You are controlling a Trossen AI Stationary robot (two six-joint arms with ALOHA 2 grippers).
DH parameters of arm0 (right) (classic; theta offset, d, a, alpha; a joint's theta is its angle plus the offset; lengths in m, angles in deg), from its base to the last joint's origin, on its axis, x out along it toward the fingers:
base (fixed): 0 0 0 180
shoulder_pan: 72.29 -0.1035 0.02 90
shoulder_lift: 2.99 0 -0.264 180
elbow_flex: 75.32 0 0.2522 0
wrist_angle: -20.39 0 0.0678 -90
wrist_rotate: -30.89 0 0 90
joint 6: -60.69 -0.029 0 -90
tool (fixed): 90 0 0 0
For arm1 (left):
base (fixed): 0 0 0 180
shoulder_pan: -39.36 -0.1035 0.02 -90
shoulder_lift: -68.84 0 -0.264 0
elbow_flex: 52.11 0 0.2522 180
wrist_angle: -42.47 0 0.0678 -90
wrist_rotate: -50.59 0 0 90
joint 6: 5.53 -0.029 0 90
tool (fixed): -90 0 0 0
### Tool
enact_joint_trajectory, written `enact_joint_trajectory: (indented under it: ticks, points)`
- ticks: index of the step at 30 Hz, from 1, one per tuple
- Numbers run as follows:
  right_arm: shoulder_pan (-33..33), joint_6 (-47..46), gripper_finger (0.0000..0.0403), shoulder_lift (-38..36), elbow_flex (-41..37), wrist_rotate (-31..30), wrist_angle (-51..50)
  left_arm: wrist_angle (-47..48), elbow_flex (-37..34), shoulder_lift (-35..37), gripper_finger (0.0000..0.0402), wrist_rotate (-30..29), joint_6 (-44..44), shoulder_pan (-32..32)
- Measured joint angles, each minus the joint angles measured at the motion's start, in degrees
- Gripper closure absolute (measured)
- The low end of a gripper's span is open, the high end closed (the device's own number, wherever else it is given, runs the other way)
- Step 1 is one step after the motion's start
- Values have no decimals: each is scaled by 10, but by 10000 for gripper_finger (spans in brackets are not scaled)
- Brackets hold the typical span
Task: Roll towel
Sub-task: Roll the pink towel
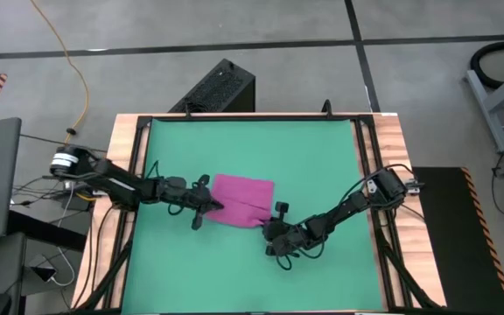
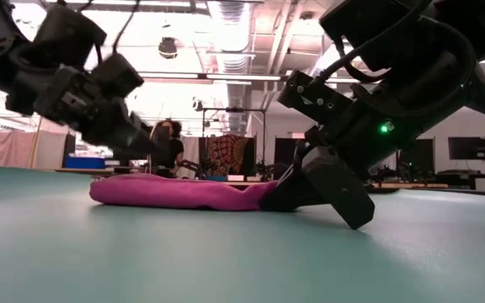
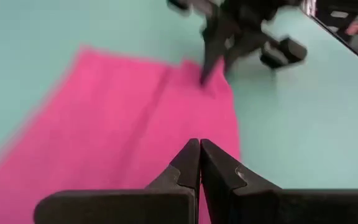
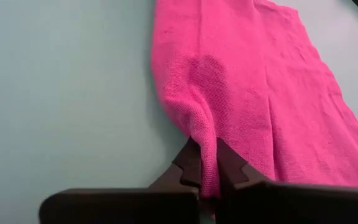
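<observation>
The plain magenta-pink towel of thin soft cloth (image 1: 241, 200) lies mostly flat near the middle of the green mat (image 1: 313, 149) that covers the wood-edged surface (image 1: 399, 157), and the roll looks barely begun. The right end effector (image 4: 202, 163) is clamped on a pinched-up fold at the towel's near right corner; in the low view that end of the cloth (image 2: 179, 193) rises slightly into the dark fingers. The left end effector (image 3: 199, 158) sits at the towel's left edge with its fingers pressed together; no cloth is caught between them. The step in hand seems to be gripping one edge to start the first turn. The next move probably calls for lifting that edge and carrying it over toward the far side, both arms moving evenly so the roll stays straight. Open mat surrounds the towel on every side, well clear of the surface's wooden borders.
</observation>
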Motion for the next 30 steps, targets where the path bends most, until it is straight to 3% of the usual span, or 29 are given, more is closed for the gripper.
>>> enact_joint_trajectory:
  ticks: [3, 7, 15, 20, 27, 30]
  points:
    - [0, 4, 381, 0, 0, 3, -1, 4, 1, 15, 402, -37, -58, 2]
    - [0, 7, 378, -2, 0, 6, -1, 5, 2, -16, 402, -34, -119, -9]
    - [-1, 21, 379, -11, 1, 29, -8, -3, 2, -112, 401, -30, -109, -21]
    - [3, 19, 381, -57, 1, 104, -43, 7, 3, -127, 401, -30, -66, -21]
    - [46, -79, 381, -138, -1, 225, -109, 26, 3, -126, 401, 21, -27, -21]
    - [79, -120, 381, -152, -1, 303, -106, 32, 3, -126, 401, 26, -27, -21]
